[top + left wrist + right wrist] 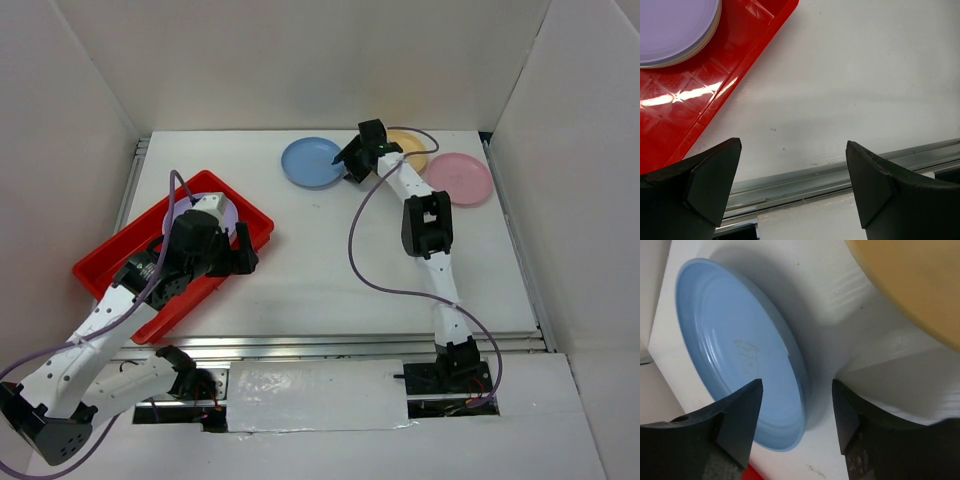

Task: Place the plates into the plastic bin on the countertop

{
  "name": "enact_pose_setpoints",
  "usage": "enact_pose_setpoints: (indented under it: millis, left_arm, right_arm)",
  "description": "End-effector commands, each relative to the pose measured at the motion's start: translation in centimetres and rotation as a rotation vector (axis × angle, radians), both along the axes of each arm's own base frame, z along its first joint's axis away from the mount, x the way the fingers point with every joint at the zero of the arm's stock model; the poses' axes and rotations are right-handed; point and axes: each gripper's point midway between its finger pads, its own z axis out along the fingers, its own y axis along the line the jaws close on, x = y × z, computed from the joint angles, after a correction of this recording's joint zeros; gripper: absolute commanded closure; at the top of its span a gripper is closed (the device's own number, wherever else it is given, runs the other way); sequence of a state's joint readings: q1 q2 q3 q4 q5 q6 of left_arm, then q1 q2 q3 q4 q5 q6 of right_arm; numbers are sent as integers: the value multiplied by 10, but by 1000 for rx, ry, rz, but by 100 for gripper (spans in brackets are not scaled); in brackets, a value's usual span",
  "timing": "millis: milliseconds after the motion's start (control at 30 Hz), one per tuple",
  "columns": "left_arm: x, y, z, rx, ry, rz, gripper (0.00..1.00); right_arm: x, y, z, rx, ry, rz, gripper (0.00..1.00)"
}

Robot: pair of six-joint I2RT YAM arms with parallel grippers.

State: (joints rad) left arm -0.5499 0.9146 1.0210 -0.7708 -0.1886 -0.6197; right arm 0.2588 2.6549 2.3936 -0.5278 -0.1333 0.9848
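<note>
The red plastic bin point(105, 265) lies at the left of the white countertop point(330, 260). A stack of plates with a purple plate point(675, 25) on top sits in it, partly hidden by my left arm in the top view point(228, 207). My left gripper point(243, 253) is open and empty above the bin's near right rim. A blue plate point(310, 161), a yellow-orange plate point(410, 150) and a pink plate point(459, 178) lie at the back. My right gripper point(352, 163) is open, its jaws straddling the blue plate's point(735, 350) right rim.
White walls stand on three sides. A metal rail point(330, 345) runs along the countertop's front edge and shows in the left wrist view point(840, 175). Purple cables trail from both arms.
</note>
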Motion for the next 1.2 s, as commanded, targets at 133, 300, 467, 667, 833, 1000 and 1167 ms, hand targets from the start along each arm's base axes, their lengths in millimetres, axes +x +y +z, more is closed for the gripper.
enact_pose_setpoints:
  millis: [133,300,467,667,833,1000,1167]
  left_arm:
    - [7,10,13,13,-58,8,1]
    - [7,20,11,28,-59,39,1]
    - [13,25,6,35,-42,74,1]
    - [38,23,30,28,-89,91,1]
    - [59,15,34,-2,-43,45,1]
    - [72,0,40,-58,-22,-11,1]
    - [73,-3,50,-77,-30,-5,19]
  right_arm:
    - [-29,-10,-10,-125,111,9,46]
    - [-37,-10,-15,-165,115,23,82]
    - [-61,-15,11,-292,87,13,100]
    - [-176,-17,97,-686,-52,52,100]
    - [-276,16,137,-378,-226,311,100]
    - [-335,50,194,-113,-389,532,100]
    - [-354,64,211,-59,-422,590,100]
